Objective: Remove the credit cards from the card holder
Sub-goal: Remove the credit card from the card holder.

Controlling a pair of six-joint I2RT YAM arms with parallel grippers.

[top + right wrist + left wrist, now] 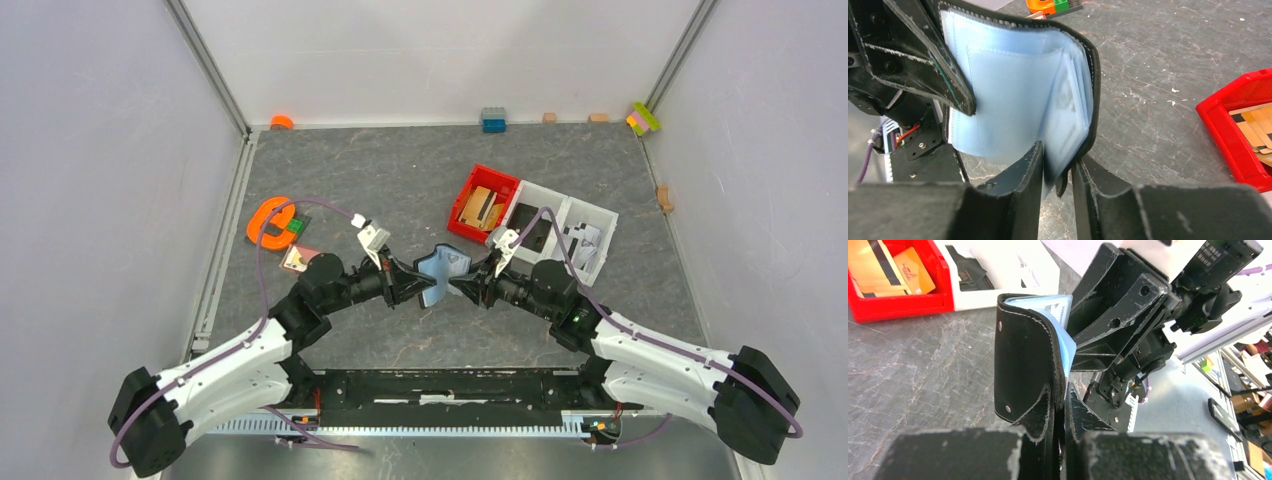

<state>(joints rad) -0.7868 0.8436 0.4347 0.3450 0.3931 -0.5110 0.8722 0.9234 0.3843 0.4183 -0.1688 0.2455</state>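
Note:
The black card holder (440, 272) hangs open above the table's middle, between both grippers, showing its pale blue inside (1013, 90). My left gripper (415, 285) is shut on one black cover near the fold (1023, 355). My right gripper (1058, 165) stands slightly open around the other edge, with the clear sleeves and black cover loose between its fingers (1034, 165). A greyish-white credit card (1066, 97) shows blurred through those sleeves. One pinkish credit card (298, 258) lies flat on the table at the left.
A red bin (458, 215) with tan flat pieces and two white bins (600, 215) stand just behind the right gripper. An orange and green object (270, 222) lies at the left. Small blocks (493, 120) line the back wall.

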